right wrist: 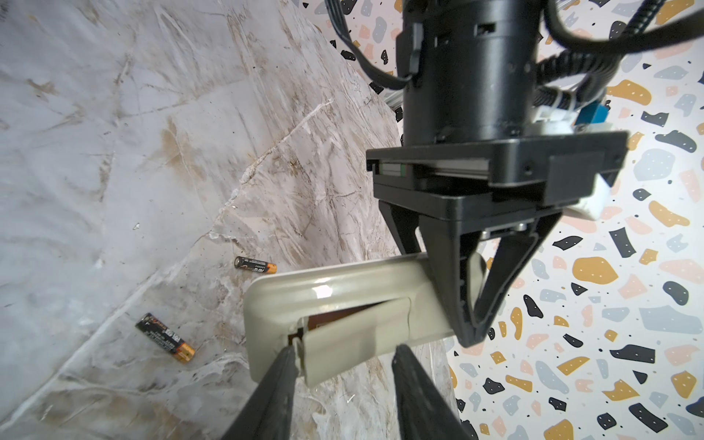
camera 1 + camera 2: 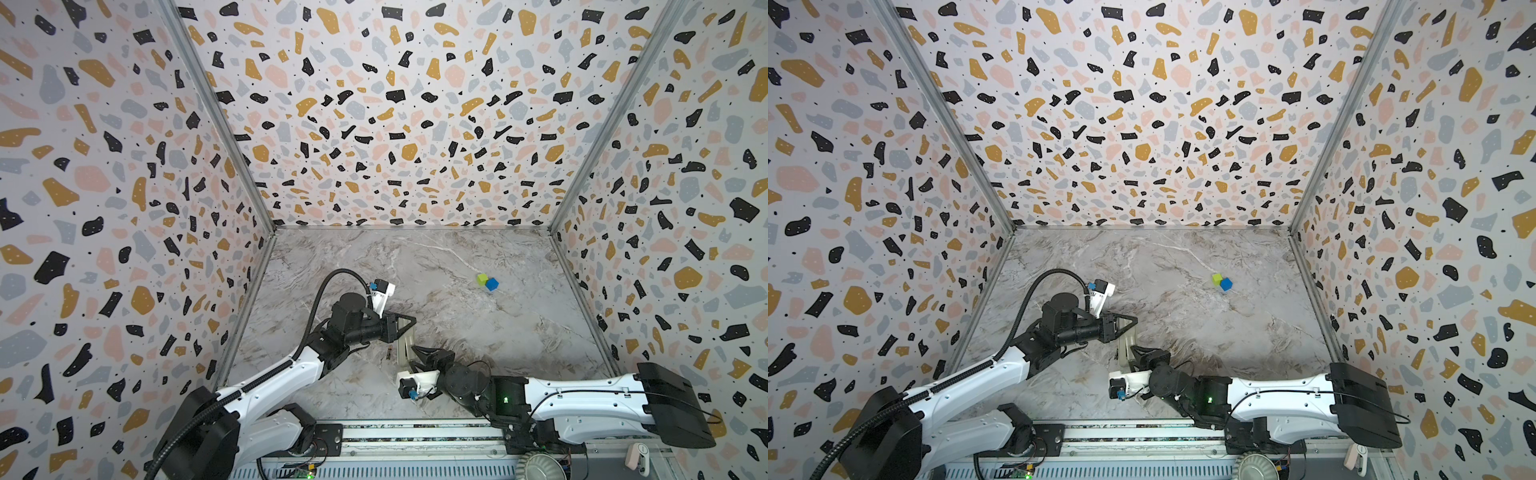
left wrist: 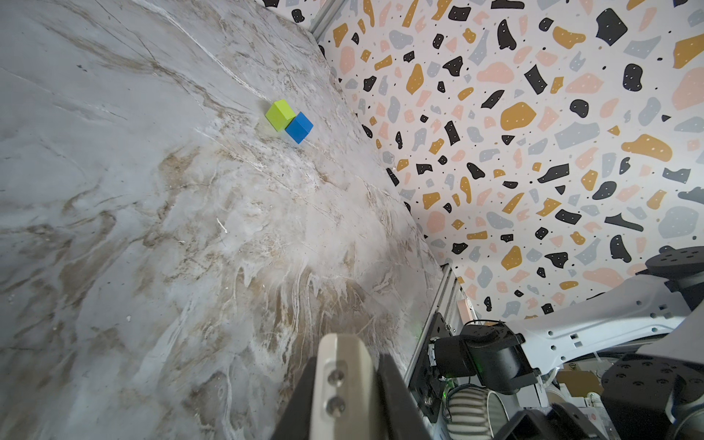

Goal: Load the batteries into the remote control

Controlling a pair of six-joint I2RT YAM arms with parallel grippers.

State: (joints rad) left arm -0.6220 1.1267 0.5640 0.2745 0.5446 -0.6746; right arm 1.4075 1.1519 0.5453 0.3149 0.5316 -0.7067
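The pale remote control (image 1: 343,289) is held up off the marble table, back side showing, with my left gripper (image 1: 472,335) shut across one end of it. The remote's end (image 3: 343,381) shows between the left jaws. Its battery cover (image 1: 354,335) stands ajar, a dark gap along one edge. My right gripper (image 1: 343,348) straddles that cover, one finger against its end. In both top views the two grippers (image 2: 411,322) (image 2: 415,351) meet at the remote (image 2: 404,347). Two batteries (image 1: 255,264) (image 1: 165,337) lie loose on the table beside it.
A green cube (image 2: 482,279) and a blue cube (image 2: 492,284) sit touching on the table's far right. Patterned walls close in the left, back and right sides. A metal rail (image 2: 415,432) carrying the arm bases runs along the front edge.
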